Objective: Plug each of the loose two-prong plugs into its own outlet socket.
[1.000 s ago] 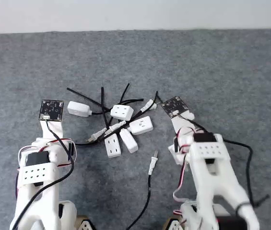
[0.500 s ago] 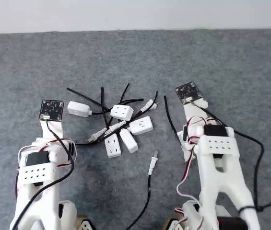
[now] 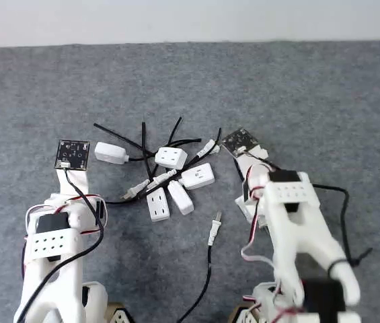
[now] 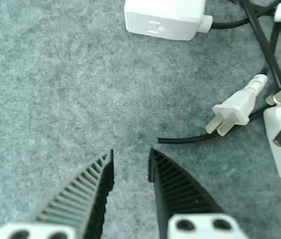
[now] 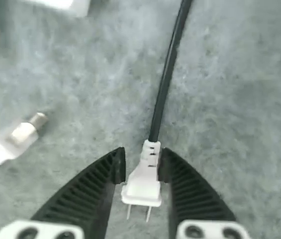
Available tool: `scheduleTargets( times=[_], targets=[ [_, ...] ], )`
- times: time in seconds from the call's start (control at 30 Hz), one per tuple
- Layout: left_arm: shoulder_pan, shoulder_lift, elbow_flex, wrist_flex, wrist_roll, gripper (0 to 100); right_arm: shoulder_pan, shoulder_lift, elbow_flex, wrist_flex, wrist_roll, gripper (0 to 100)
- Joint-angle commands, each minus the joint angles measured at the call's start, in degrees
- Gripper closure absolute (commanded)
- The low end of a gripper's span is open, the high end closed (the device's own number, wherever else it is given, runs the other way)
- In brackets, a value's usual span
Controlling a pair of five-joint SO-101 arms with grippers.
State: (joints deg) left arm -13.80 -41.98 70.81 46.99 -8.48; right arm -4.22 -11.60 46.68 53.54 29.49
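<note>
Lot: two-prong plugs and sockets, none mated as far as I could judge.
High view: sockets [image 3: 157, 204] and loose plugs [image 3: 213, 229] lay jumbled mid-table [image 3: 311, 87], every pairing left to do. Left wrist view: my left hand [image 4: 130, 154] stood apart over bare table, with a stray plug [image 4: 232, 107] near it, untouched. Right wrist view: my right hand [image 5: 140, 153] was opening around a plug [image 5: 142, 181], its cable [image 5: 167, 69] trailing away.

black cords [image 3: 144, 138] and outlet sockets [image 3: 171, 157] crowd the middle; open carpet [image 3: 311, 94] lies all around.
</note>
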Motion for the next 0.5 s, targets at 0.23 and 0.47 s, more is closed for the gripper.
scheduleTargets(
  times=[0.23, 0.47],
  targets=[
    [0.44, -0.79, -0.40, -1.32, -0.53, 89, 2.33, 8.66, -8.44, -1.54, 3.16, 86.7],
    [0.35, -0.79, -0.40, -1.14, -0.53, 89, 2.51, 9.63, -9.32, -1.71, 5.19, 86.8]
  ],
)
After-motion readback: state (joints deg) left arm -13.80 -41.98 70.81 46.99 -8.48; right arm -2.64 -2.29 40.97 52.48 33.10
